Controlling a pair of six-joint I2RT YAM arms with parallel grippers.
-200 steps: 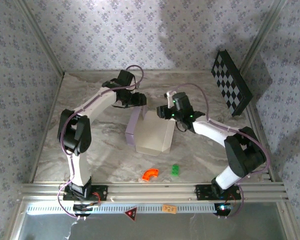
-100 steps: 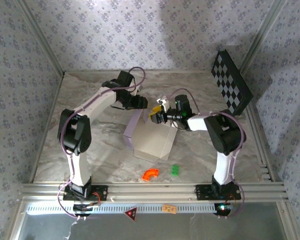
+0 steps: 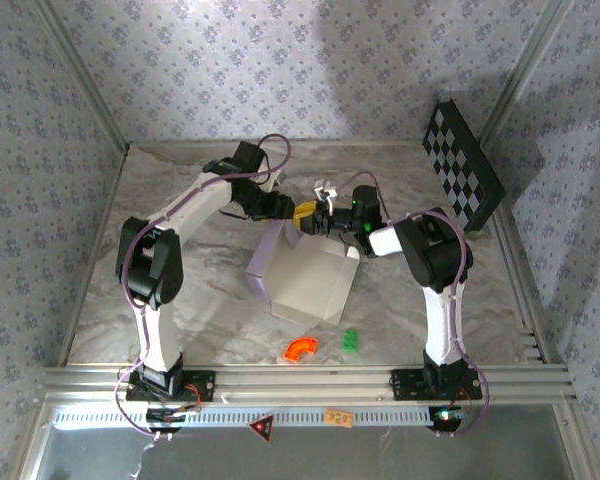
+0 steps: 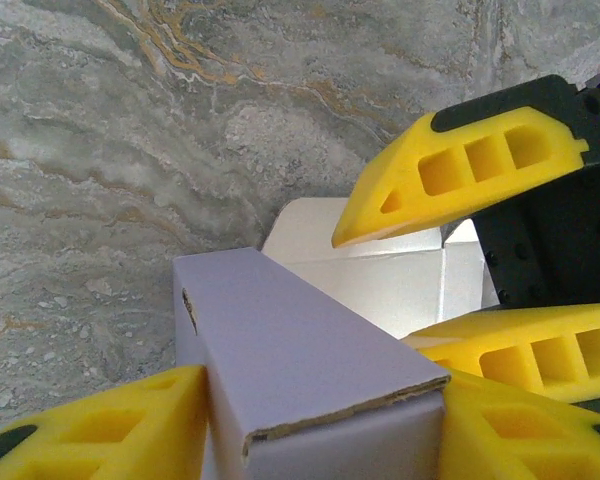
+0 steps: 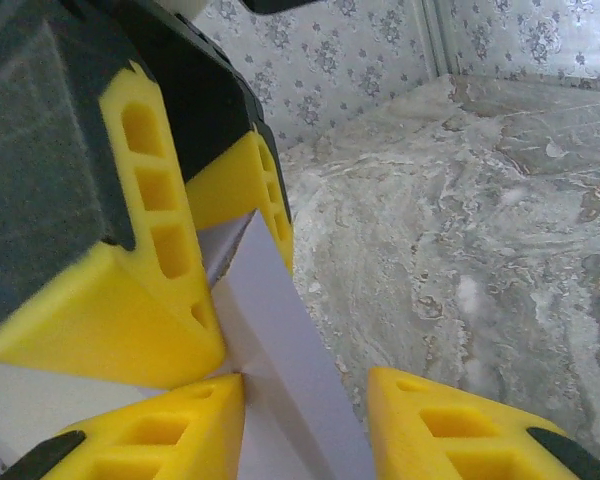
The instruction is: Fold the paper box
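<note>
**STATION STATUS: PAPER BOX FOLDING**

**Count of items.** Two arms, one paper box, two loose plastic pieces, two stickers, one checkered board.

**Left gripper**. It reaches to the far centre of the table. Its yellow fingers sit against either side of a raised lilac wall of the box, clamped across that wall.

**Paper box**. It stands at the table's centre, partly erected, with lilac outer faces and an off-white interior. Its faces are plain.

**Right gripper**. It meets the box's far edge just beside the left gripper. Its fingers stand at medium width astride the lilac wall. Whether both pads press the wall cannot be told.

**Front area.**
- One red triangular sticker is on the front rail.
- One orange curved piece lies on the table.
- One orange sticker is on the rail.
- One green piece lies near the curved piece.
- Print on both stickers is too small to read.

**Checkered board**. The black-and-white board leans at the far right corner.
</note>
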